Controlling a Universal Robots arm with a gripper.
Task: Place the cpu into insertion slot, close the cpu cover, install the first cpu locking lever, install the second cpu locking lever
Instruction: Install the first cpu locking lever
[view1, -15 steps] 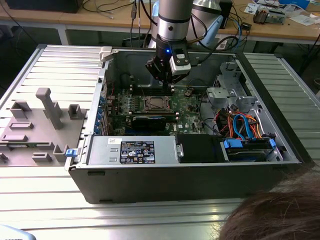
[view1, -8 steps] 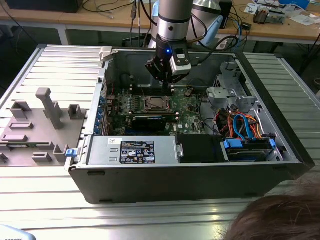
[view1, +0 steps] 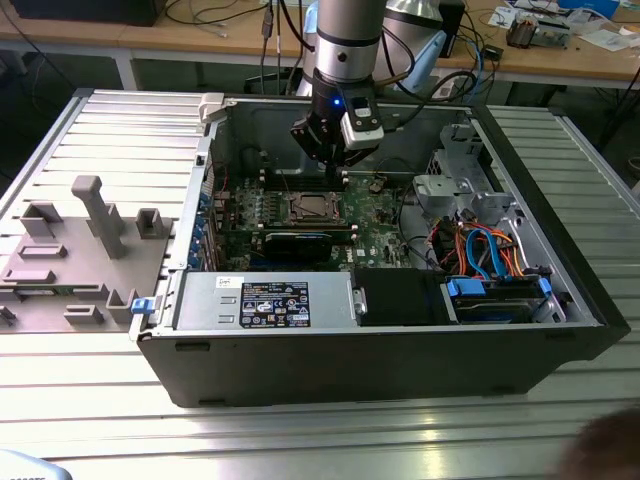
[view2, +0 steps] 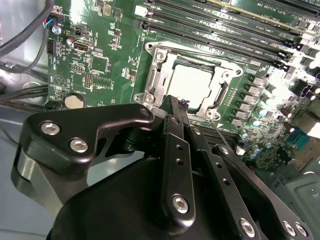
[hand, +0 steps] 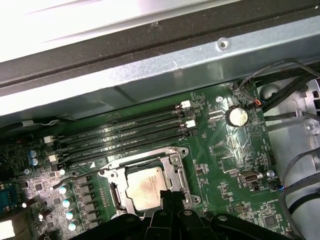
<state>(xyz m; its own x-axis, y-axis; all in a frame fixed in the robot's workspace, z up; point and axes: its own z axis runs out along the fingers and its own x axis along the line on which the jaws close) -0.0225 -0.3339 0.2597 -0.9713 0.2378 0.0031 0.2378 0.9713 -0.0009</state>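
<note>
Clenched and empty, my gripper (view2: 175, 104) sits at the edge of the insertion slot (view2: 156, 56). Its cpu cover (view2: 161, 79) lies flat over the seated cpu (view2: 192, 82). I judge the thin locking lever (hand: 75, 176) stiff, springy and slippery, so its bent end is the place to hold.

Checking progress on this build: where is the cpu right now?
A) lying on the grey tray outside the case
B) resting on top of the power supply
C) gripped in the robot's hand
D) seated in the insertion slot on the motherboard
D: in the second wrist view the cpu lies flat in the insertion slot on the green motherboard, with silvery metal framing its pale top.
</note>
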